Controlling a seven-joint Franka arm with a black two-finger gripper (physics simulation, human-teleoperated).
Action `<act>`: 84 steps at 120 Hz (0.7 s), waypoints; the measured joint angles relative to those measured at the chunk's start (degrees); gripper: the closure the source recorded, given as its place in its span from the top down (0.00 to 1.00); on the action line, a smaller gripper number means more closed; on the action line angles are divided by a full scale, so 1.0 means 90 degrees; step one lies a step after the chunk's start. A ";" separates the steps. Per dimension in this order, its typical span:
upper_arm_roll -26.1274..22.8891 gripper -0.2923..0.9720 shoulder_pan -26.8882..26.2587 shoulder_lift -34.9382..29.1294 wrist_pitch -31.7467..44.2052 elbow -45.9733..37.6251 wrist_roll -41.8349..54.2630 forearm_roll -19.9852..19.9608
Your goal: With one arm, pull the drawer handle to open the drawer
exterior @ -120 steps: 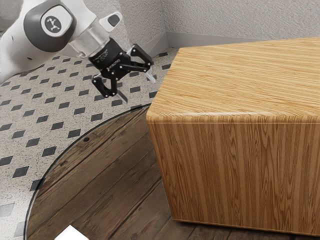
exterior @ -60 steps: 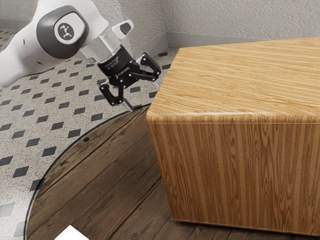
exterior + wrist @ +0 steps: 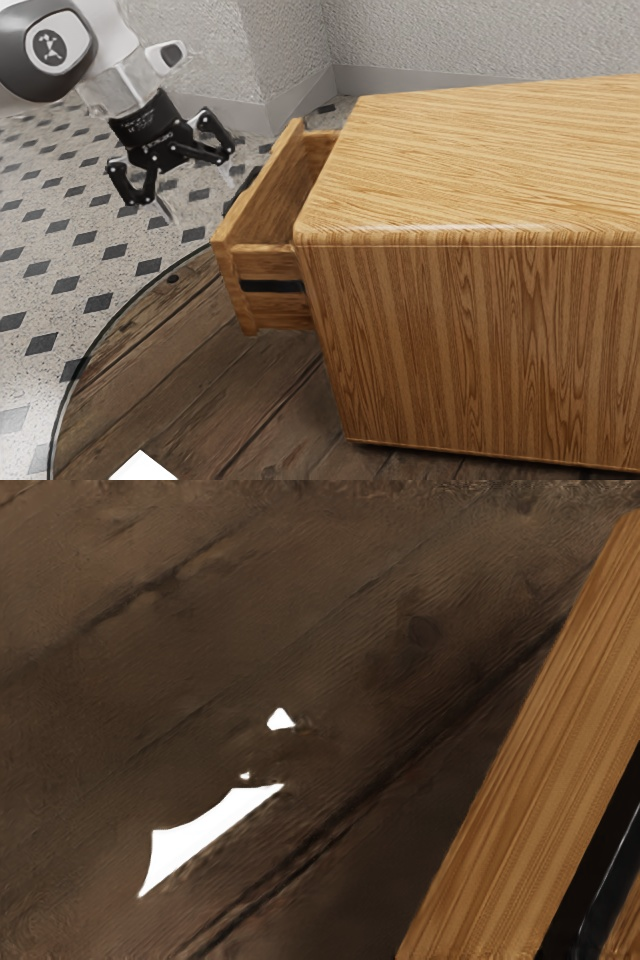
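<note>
The wooden cabinet (image 3: 470, 260) stands at the exterior view's right. Its top drawer (image 3: 262, 215) sticks out toward the exterior view's left, with a dark strip along its side panel. My black gripper (image 3: 195, 182) hangs just left of the drawer front, fingers (image 3: 165, 210) spread wide and open, nothing visibly clamped between them. In the wrist view the drawer front (image 3: 530, 810) runs as a light wooden band beside the hand, and a thin dark bar (image 3: 605, 900), apparently the handle, lies along it. The handle side of the drawer faces away from the exterior camera.
A round dark wooden floor patch (image 3: 180, 370) lies under the cabinet and drawer. Black and white tiles (image 3: 60, 250) cover the floor to the left. A grey wall corner (image 3: 280, 60) rises behind my arm.
The drawer has slid out of the cabinet toward the exterior view's left. My gripper has moved the same way, left and slightly down, with its fingers still apart.
</note>
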 joint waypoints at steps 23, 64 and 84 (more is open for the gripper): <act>0.0804 0.77 0.0489 -0.0529 -0.1040 0.0043 -0.0165 0.1132; 0.0707 0.77 0.0229 -0.0439 -0.0100 0.0049 -0.0287 0.0447; 0.1004 0.77 0.0239 -0.0417 0.0349 0.0068 0.0119 0.0171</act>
